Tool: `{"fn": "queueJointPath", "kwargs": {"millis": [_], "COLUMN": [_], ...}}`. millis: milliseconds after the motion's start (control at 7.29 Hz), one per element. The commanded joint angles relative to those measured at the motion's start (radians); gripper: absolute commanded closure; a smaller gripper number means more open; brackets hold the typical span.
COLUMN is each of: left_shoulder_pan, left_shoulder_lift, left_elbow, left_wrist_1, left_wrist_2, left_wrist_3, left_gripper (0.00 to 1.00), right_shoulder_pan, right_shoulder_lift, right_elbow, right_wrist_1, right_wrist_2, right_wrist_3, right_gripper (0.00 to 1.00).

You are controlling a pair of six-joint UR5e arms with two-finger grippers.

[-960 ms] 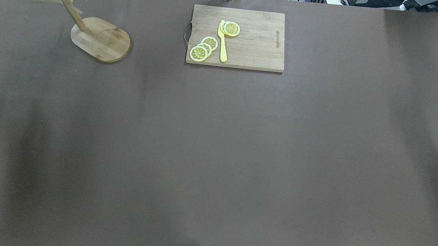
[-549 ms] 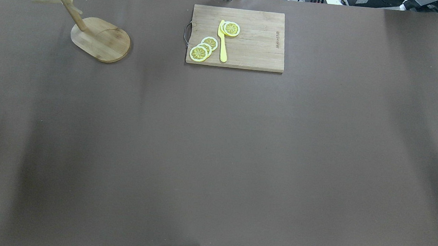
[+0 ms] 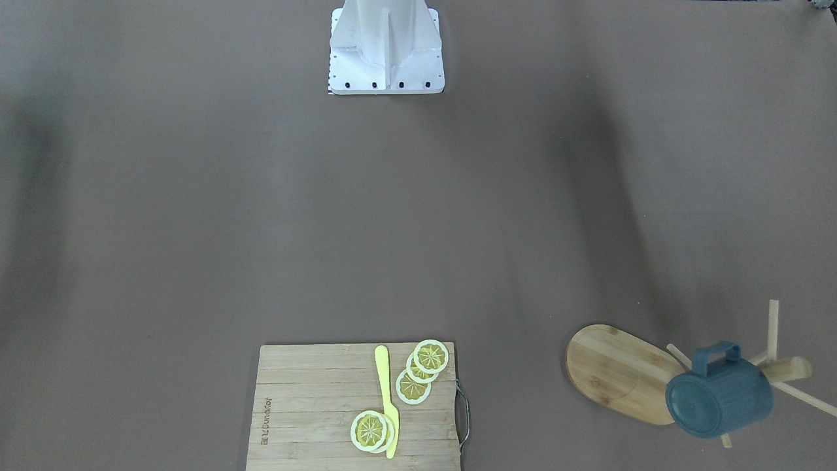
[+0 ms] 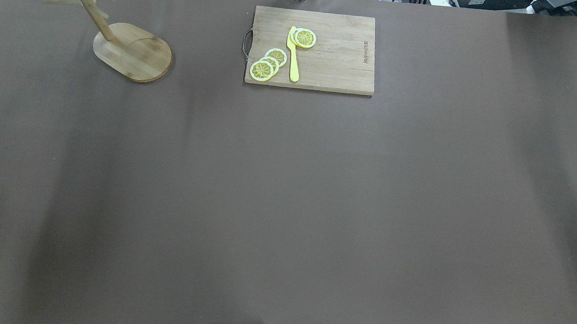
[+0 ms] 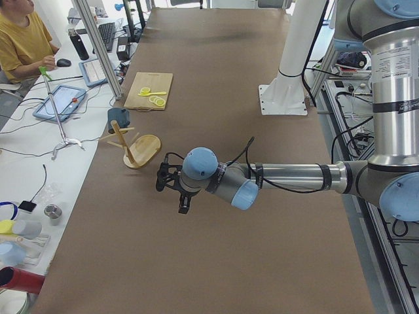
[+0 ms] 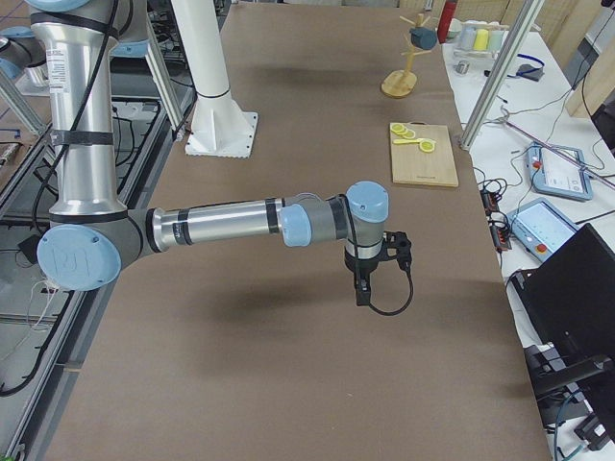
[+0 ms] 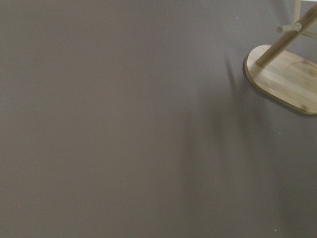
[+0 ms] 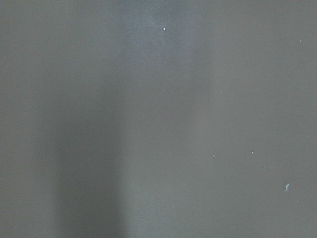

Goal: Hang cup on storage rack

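Cup [image 3: 719, 392] hangs tipped on its side among the upper pegs of the rack [image 3: 614, 369], lower right of the front-facing view. Left gripper [image 5: 178, 195] and right gripper [image 6: 366, 288] hover over the bare table [image 4: 286, 192], seen only from the side; whether either claw is spread or pressed together, I cannot tell.

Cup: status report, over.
Left tool and right tool hover away from the rack, open or shut unclear. Cup hangs on a rack peg. Cutting board well aside.
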Motion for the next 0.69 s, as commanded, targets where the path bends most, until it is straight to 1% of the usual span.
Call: {"fn": "queueJointPath", "kwargs": {"millis": [0, 137, 274, 412, 549], "left_shoulder_pan": [0.037, 0.037, 0.035, 0.031, 0.029], "left_shoulder_lift": [0.04, 0.072, 0.089, 0.155, 0.161], "left_elbow": [-0.02, -0.046, -0.052, -0.09, -0.091], "left_wrist_1": [0.02, 0.022, 0.022, 0.022, 0.022], "left_wrist_2": [0.101, 0.125, 0.13, 0.127, 0.122], "left_wrist_3": [0.003, 0.003, 0.004, 0.012, 0.018], "left_gripper": [0.02, 0.02, 0.02, 0.02, 0.02], "right_shoulder_pan": [0.02, 0.02, 0.026, 0.026, 0.025], "right_shoulder_lift": [-0.023, -0.026, -0.038, -0.047, -0.05], "right_elbow": [-0.002, -0.012, -0.007, -0.004, -0.019], "right_wrist_1": [-0.006, -0.009, -0.006, 0.001, 0.001], "right_wrist_2": [0.011, 0.014, 0.037, 0.039, 0.037], "right_wrist_3": [-0.004, -0.012, -0.012, -0.064, -0.126], "right_gripper": [0.0, 0.0, 0.0, 0.0, 0.0]}}
